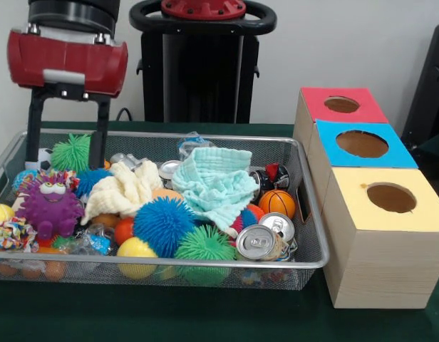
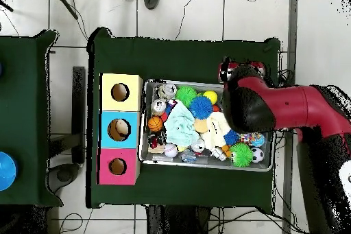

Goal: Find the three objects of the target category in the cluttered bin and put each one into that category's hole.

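Observation:
My gripper [image 1: 65, 162] hangs open high above the near left edge of the wire bin [image 1: 205, 265]. Its two black fingers [image 1: 100, 142] stand wide apart, nearer the camera than a green spiky ball [image 1: 71, 151], with no grip on it. In the overhead view the gripper shows beside the red arm [image 2: 288, 108]; that green ball [image 2: 240, 154] lies beside a small soccer ball [image 2: 256, 154]. The bin is piled with spiky balls, a purple monster toy [image 1: 48, 203], a teal cloth [image 1: 218, 182], a cream cloth [image 1: 123, 191], cans [image 1: 255, 242] and a mini basketball [image 1: 276, 203].
Three wooden boxes with round holes stand in a row right of the bin: red top [image 1: 316, 100] farthest, blue top [image 1: 401, 153] in the middle, yellow top [image 1: 355, 206] nearest. Overhead they are the yellow [image 2: 110, 80], blue [image 2: 106, 118] and red [image 2: 106, 156] boxes.

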Robot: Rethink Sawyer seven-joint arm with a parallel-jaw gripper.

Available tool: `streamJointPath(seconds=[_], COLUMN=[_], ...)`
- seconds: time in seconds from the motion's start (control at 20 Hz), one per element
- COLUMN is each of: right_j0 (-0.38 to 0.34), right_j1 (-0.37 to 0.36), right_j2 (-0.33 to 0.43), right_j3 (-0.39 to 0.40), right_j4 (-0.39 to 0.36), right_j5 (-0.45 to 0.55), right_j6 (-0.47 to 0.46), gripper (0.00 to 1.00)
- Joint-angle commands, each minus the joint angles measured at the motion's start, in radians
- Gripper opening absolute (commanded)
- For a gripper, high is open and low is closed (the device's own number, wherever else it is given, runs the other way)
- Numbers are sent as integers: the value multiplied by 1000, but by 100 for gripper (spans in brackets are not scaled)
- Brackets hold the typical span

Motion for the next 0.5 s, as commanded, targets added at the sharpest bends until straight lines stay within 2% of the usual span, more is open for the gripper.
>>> streamJointPath(seconds=[0.05,0.5], right_j0=[7,13], right_j1=[62,61], right_j2=[29,11], right_j3=[-4,16], right_j4=[-101,-140], right_j5=[-63,-97], right_j6=[-126,-83], gripper=[100,100])
